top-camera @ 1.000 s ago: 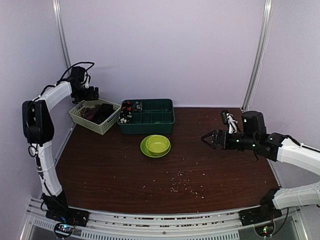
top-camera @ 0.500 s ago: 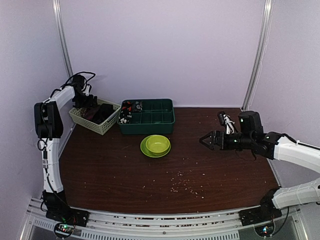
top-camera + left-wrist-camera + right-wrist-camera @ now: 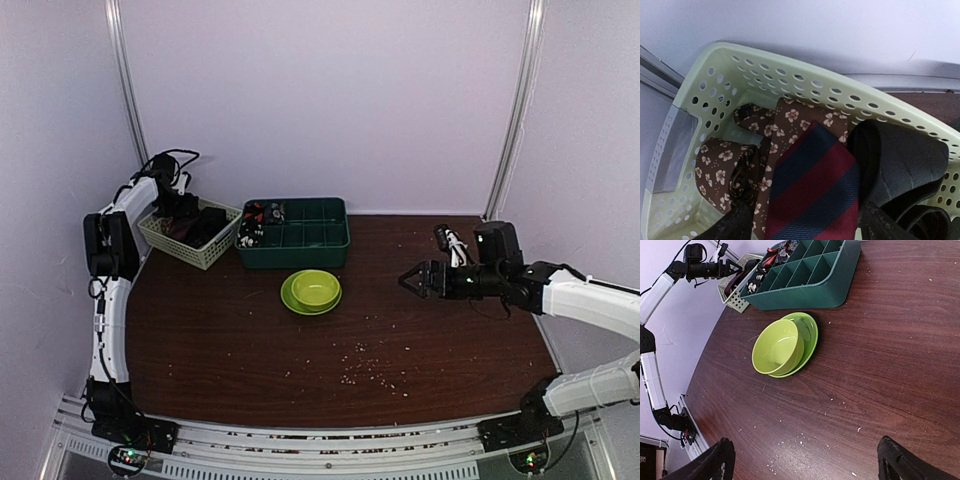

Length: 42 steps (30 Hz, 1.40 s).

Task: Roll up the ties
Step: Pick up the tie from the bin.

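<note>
Left end effector (image 3: 806, 226) open over the basket (image 3: 790, 80) of ties — the striped tie (image 3: 815, 190) lies between its fingers.

Nearest, pale crumbs (image 3: 362, 370) dot the dark wood surface (image 3: 220, 340); to the right, the right end effector (image 3: 415, 278) hangs above it with jaws spread wide, holding nothing. Mid-surface, a lime-green bowl (image 3: 314, 288) sits on a matching plate (image 3: 810, 335), with a dark green divided tray (image 3: 310, 245) just behind. At the far left corner the pale perforated basket holds the ties — red-and-navy striped one on top, a brown floral tie (image 3: 785, 120) beside it, a black tie (image 3: 900, 160) on the other side.
</note>
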{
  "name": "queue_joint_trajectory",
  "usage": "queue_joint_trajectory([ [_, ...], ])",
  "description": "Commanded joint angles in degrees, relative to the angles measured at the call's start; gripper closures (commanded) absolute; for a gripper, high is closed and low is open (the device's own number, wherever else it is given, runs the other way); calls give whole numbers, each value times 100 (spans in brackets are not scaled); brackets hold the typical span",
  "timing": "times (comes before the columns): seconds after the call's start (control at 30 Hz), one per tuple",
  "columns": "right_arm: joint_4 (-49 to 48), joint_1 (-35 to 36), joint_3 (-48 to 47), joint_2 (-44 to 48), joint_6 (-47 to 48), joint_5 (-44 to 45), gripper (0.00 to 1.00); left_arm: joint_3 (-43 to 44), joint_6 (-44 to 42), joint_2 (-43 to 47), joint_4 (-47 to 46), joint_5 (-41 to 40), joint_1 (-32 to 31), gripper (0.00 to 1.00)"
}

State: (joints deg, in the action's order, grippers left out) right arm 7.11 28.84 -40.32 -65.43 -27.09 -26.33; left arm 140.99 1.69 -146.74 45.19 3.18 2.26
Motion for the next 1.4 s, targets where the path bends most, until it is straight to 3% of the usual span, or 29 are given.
queue_joint_trajectory([
  [0.0, -166, -98, -216, -48, 50, -131, 0, 157, -270, -205, 158, -25, 34, 23],
  [0.23, -151, -183, -250, -119, 55, -225, 0, 113, -336, -283, 116, 60, 37, 33],
  [0.4, -136, -203, -244, -109, 45, -239, 1, 122, -310, -215, -1, 196, 44, 60],
  [0.57, -147, -212, -230, -102, 13, -328, 0, 101, -364, 143, -50, 108, 46, 95],
  [0.6, -149, -208, -231, -102, -1, -368, 0, 67, -363, 255, -66, 66, 44, 97],
  [0.97, -96, -212, -156, 260, -113, -531, 0, -877, -204, 2208, -381, 137, 46, 100],
  [1.17, -60, -210, -133, 535, -154, -594, 1, -1405, 137, 3484, -688, 959, 36, 100],
  [1.37, -1, -203, -170, 728, -174, -665, 0, -1215, 517, 4300, -745, 1556, -12, 100],
])
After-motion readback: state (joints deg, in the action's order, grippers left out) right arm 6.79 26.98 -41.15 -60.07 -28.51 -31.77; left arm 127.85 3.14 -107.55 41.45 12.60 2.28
